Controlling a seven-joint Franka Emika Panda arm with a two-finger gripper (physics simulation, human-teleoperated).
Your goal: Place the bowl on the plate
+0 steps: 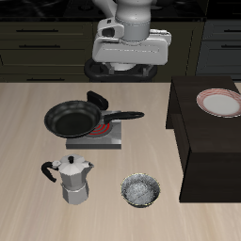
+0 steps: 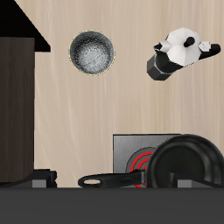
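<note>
- Small round bowl with dark grey rim and speckled grey-white inside resting on light wooden surface near its front edge, beside silver moka pot with black handle.
- Round white plate with reddish-pink ring lying on raised dark cabinet top, well apart from bowl.
- Black long-handled frying pan sitting on square grey burner with glowing red coil, farther back than bowl.
- Pincer high over back of surface, holding nothing; cannot tell whether fingers spread or pressed together.
</note>
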